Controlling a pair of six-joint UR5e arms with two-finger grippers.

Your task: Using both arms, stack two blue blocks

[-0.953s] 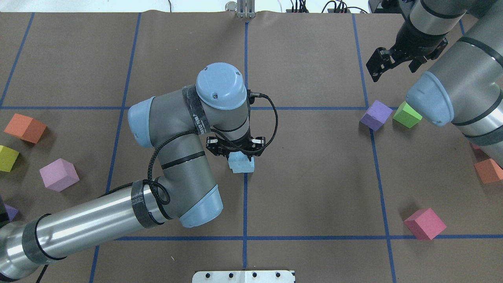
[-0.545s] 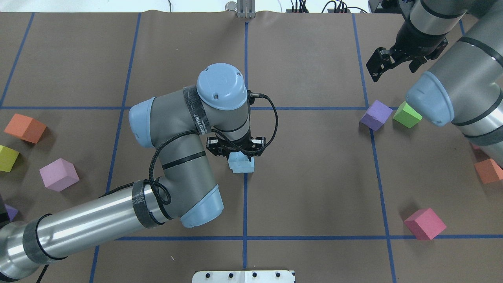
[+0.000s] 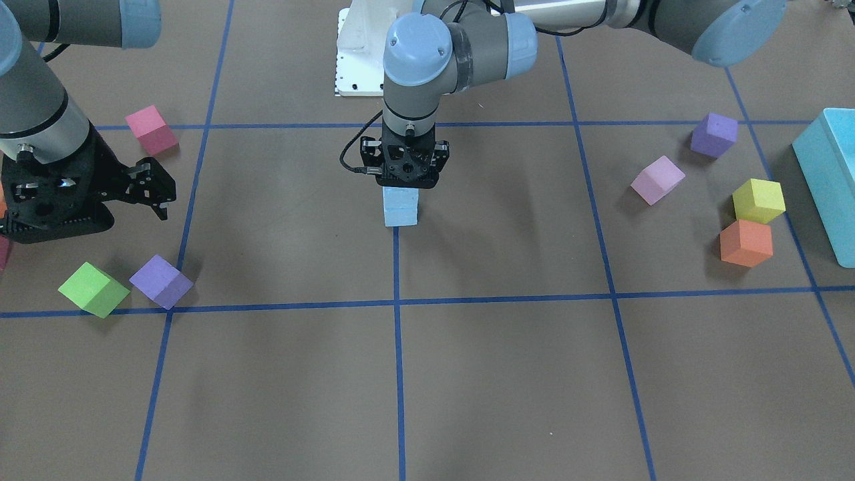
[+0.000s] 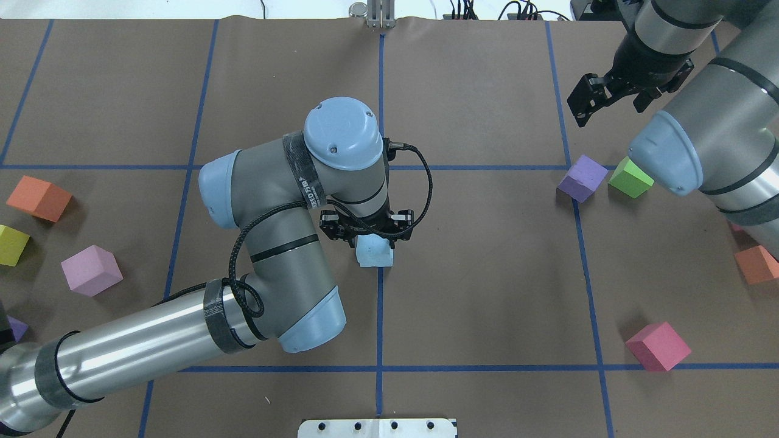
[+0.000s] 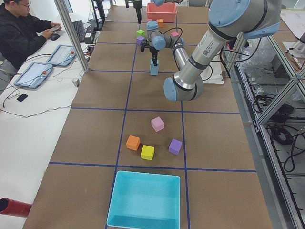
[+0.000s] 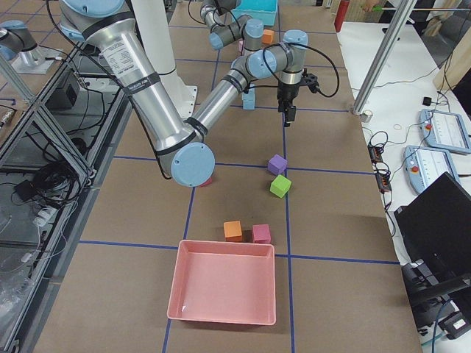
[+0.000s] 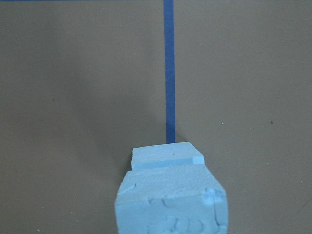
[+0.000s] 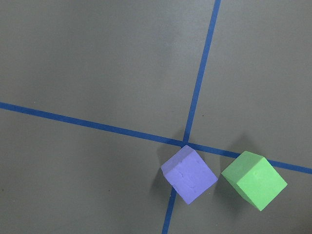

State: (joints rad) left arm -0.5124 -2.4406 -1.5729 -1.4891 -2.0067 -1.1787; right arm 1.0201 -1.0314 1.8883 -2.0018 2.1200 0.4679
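Note:
Two pale blue blocks stand stacked at the table's centre on a blue tape line, the upper blue block [image 3: 401, 198] on the lower blue block [image 3: 401, 218]. The wrist view shows the upper block [image 7: 170, 204] resting on the lower block [image 7: 168, 155], set slightly back from its far edge. My left gripper [image 3: 403, 186] points straight down over the stack [image 4: 375, 254], open around the upper block with its linkage spread. Far to the side, my right gripper [image 4: 608, 109] hangs open and holds nothing.
A purple cube [image 3: 161, 280] and a green cube [image 3: 93, 288] lie below the right gripper, a pink cube [image 3: 152, 129] nearer the base. On the left arm's side lie lilac [image 3: 658, 179], purple [image 3: 714, 133], yellow [image 3: 758, 200] and orange [image 3: 745, 242] cubes and a turquoise bin [image 3: 828, 180].
The left gripper's linkage has widened slightly over the stack, and the two blue blocks look more squarely aligned. Neither arm has shifted noticeably.

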